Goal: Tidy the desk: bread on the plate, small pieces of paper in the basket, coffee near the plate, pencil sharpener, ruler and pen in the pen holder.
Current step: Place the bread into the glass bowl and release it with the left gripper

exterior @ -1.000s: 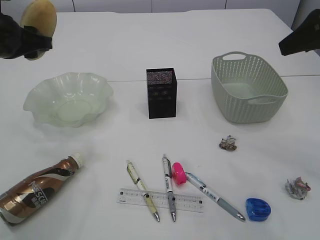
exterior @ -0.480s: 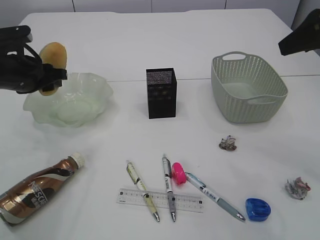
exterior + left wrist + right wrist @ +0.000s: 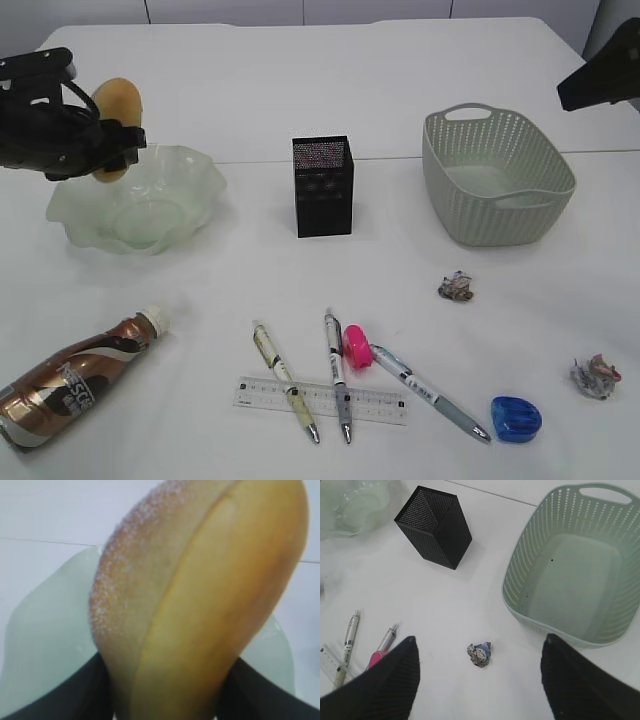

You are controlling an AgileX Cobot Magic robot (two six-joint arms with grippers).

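In the exterior view, our left gripper [image 3: 100, 140] pinches the bread [image 3: 116, 113] on edge over the far rim of the plate [image 3: 185, 215], so a release should drop it into the dish. The coffee [image 3: 75, 375] lies on its side near the front edge, well short of the plate. The pens, ruler [image 3: 320, 399] and two sharpeners lie in a loose row in front of the pen holder [image 3: 323, 186].

In the left wrist view, the bread [image 3: 200, 600] fills the frame between dark jaws, with the plate [image 3: 45, 645] beneath.

In the right wrist view, our right gripper [image 3: 477, 680] hangs spread and empty above a paper scrap [image 3: 480, 654], beside the basket [image 3: 530, 570], well placed for the next pick.
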